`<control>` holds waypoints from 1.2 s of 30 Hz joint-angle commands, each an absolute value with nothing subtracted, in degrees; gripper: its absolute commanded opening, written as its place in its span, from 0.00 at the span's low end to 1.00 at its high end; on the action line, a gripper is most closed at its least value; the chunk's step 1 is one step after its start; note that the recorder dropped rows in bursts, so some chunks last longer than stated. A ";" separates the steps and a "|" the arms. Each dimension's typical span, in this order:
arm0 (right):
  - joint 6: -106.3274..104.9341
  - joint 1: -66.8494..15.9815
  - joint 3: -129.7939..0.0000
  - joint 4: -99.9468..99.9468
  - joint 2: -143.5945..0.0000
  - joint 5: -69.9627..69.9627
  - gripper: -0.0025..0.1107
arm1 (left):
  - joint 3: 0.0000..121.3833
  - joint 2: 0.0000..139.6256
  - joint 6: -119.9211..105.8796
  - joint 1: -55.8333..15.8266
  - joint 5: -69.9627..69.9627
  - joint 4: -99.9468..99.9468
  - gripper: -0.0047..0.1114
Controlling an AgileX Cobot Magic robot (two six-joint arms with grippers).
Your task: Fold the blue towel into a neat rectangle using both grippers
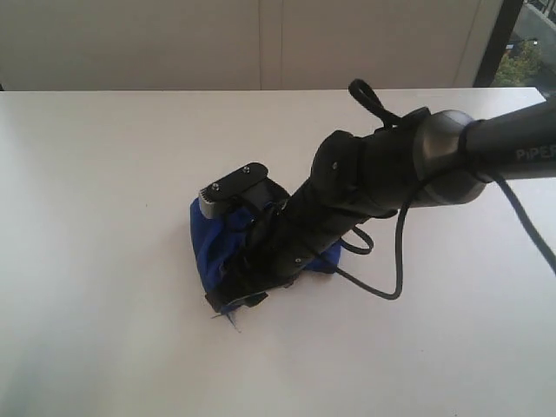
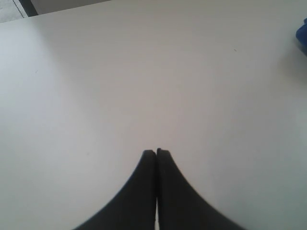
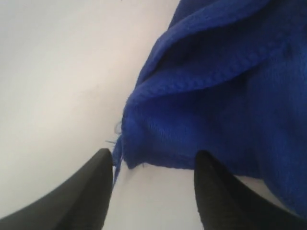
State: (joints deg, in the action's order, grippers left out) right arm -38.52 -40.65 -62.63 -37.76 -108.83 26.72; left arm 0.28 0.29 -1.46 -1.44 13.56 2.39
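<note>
Presumably the step in hand is taking a fresh hold on the towel so it can be spread and folded. The left gripper hangs over bare table, its fingers pressed together on nothing, and the towel is only a blue sliver at the rim of its view. It would need to open and come across to a second corner before any two-handed fold. The right gripper sits low at the towel, jaws spread wide with a hemmed corner between them, gripping nothing yet. It should close on that corner alone, ideally one layer, then lift gently so the bunched cloth drops out flat. The towel lies near the middle of the table, well away from every edge. It is a crumpled deep-blue heap with soft folds, a stitched hem and loose threads, far from a rectangle.
</note>
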 commanded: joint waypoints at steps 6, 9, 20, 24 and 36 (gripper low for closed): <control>-36.80 -42.46 -61.65 -37.78 -110.22 19.17 0.45 | 0.00 0.00 -1.48 -1.33 13.33 2.02 0.04; -36.80 -42.46 -61.65 -37.78 -110.44 19.17 0.37 | 0.00 0.00 -1.48 -1.33 13.33 2.02 0.04; -37.26 -42.46 -61.65 -37.78 -110.40 20.21 0.02 | 0.00 0.00 -1.48 -1.33 13.33 2.02 0.04; -37.26 -41.39 -61.65 -37.67 -106.20 20.06 0.02 | 0.00 0.00 -1.48 -1.33 13.33 2.02 0.04; -37.26 -25.74 -61.17 -32.57 -98.23 17.84 0.02 | 0.00 0.00 -1.48 -1.33 13.33 2.02 0.04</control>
State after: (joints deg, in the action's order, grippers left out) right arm -37.00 -28.15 -61.96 -33.39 -98.57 19.35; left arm 0.28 0.29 -1.46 -1.44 13.56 2.39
